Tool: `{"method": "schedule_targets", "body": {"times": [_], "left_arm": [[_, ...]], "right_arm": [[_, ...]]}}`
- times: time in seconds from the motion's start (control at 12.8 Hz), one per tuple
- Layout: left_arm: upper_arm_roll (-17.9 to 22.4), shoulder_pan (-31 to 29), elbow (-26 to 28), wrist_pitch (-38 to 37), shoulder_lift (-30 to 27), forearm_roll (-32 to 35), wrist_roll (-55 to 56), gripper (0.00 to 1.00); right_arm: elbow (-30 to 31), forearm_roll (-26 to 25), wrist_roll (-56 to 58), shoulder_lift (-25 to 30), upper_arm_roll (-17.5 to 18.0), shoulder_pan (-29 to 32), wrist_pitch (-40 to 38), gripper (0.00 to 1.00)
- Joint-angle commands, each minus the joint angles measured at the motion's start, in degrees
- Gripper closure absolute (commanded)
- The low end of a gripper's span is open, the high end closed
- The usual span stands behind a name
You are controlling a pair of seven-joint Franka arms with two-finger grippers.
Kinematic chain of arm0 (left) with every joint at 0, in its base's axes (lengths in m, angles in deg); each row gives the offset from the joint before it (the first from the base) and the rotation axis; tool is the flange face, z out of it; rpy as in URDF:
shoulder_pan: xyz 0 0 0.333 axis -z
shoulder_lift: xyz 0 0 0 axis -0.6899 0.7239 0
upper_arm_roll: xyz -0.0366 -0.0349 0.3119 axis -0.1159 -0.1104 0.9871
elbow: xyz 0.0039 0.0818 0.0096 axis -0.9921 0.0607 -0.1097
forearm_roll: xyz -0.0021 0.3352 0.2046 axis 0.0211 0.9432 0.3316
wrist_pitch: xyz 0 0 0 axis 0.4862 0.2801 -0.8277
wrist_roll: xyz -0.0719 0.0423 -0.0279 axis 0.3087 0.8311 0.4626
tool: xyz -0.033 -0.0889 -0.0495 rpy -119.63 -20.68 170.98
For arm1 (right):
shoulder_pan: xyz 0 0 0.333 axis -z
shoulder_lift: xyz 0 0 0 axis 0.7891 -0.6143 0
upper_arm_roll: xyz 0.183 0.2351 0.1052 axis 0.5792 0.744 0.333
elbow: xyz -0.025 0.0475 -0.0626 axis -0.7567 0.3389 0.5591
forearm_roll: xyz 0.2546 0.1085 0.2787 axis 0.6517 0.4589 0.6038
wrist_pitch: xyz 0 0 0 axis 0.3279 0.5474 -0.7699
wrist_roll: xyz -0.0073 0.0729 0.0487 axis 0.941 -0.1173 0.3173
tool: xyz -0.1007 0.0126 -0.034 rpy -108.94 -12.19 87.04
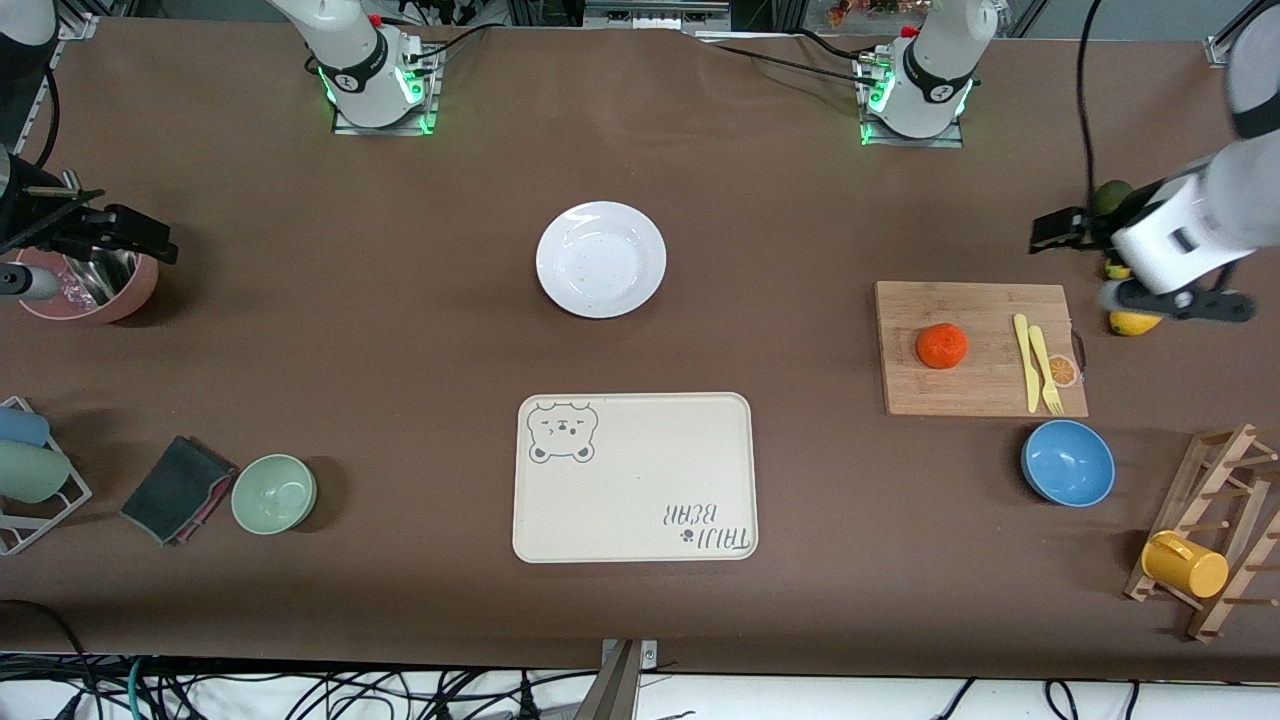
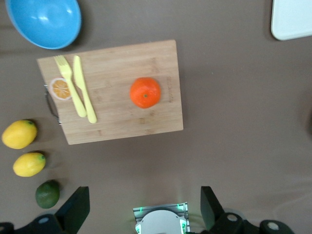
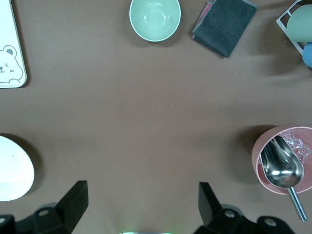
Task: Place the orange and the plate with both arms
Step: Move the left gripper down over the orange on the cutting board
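The front view looks down from high across the surface (image 1: 400,330), facing both bases. Each of the 2 wrist views looks straight down, higher up. All 3 share the bear tray (image 1: 635,478), (image 2: 292,18), (image 3: 9,48).

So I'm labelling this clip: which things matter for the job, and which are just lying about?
Job:
orange
plate
left gripper, open
right gripper, open

Lying about:
cutting board
bear tray
blue bowl
green bowl
lemons
yellow cup
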Motion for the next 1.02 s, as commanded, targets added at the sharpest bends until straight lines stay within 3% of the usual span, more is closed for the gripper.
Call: {"method": "schedule_targets", "body": {"times": [0.0, 0.16, 0.47, 0.94], "left_arm": [[-0.11, 0.19, -1.85, 0.20, 8.39, -0.24, -0.99, 0.00], [-0.19, 0.19, 1.65, 5.11, 10.70, -0.69, -0.81, 0.00], [-0.28, 0.19, 13.16, 20.04, 9.83, 1.86, -1.08, 0.00], [-0.28, 0.19, 21.35, 32.45, 11.14, 5.82, -1.16, 0.00]], "right_arm": [[-0.59, 0.79, 0.42, -0.11, 0.11, 0.49, -0.36, 0.00], [-0.68, 0.88, 0.51, -0.11, 0.11, 0.49, -0.36, 0.00], [-0.68, 0.88, 0.51, -0.11, 0.11, 0.49, -0.36, 0.00], [-0.59, 0.88, 0.42, -0.11, 0.11, 0.49, -0.36, 0.00]]}}
